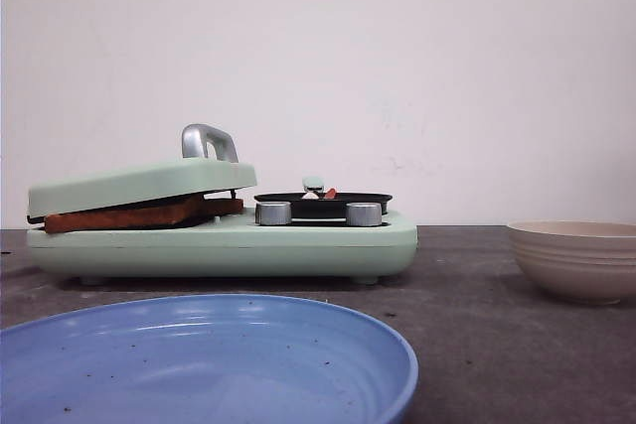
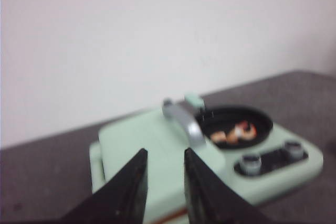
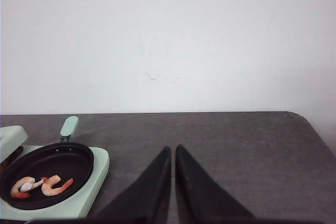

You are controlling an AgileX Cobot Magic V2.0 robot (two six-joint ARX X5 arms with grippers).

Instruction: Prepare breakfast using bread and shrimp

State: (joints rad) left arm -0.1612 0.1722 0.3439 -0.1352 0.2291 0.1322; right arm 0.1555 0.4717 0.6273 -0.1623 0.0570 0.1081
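My left pincer (image 2: 164, 182) hovers spread over the lid (image 2: 142, 145) that presses the bread (image 1: 139, 213) to toast, right pincer (image 3: 173, 182) pressed together and empty over the worktop (image 3: 236, 135), shrimp (image 3: 39, 186) cooking in the pan (image 3: 47, 174).

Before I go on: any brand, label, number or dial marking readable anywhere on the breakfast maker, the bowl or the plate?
None readable in any view.
Breakfast maker: plain pale green body and lid, no print visible.
Two metal knobs: no markings can be made out; blurred in the left wrist view.
Beige bowl: ribbed only, no text.
Blue plate: dark specks only, no text.
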